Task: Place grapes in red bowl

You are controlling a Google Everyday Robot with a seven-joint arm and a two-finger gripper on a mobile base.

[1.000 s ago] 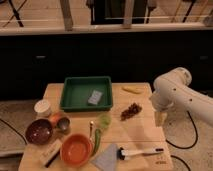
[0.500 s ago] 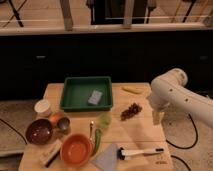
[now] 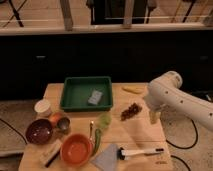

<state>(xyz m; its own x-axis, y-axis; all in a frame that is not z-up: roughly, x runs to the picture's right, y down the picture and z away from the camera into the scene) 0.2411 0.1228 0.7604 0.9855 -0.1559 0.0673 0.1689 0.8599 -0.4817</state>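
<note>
The grapes, a small dark reddish-purple bunch, lie on the wooden table right of its middle. The red bowl, orange-red and empty, stands near the front edge at the left. My gripper hangs from the white arm at the table's right edge, a short way right of the grapes and well above the tabletop. It is open and holds nothing.
A green tray with a grey sponge sits at the back. A dark maroon bowl, a small metal cup and a white cup stand at the left. A yellow piece lies behind the grapes, a brush at the front.
The arm and gripper have drifted slightly left, closer to the grapes. The objects on the table have not moved.
</note>
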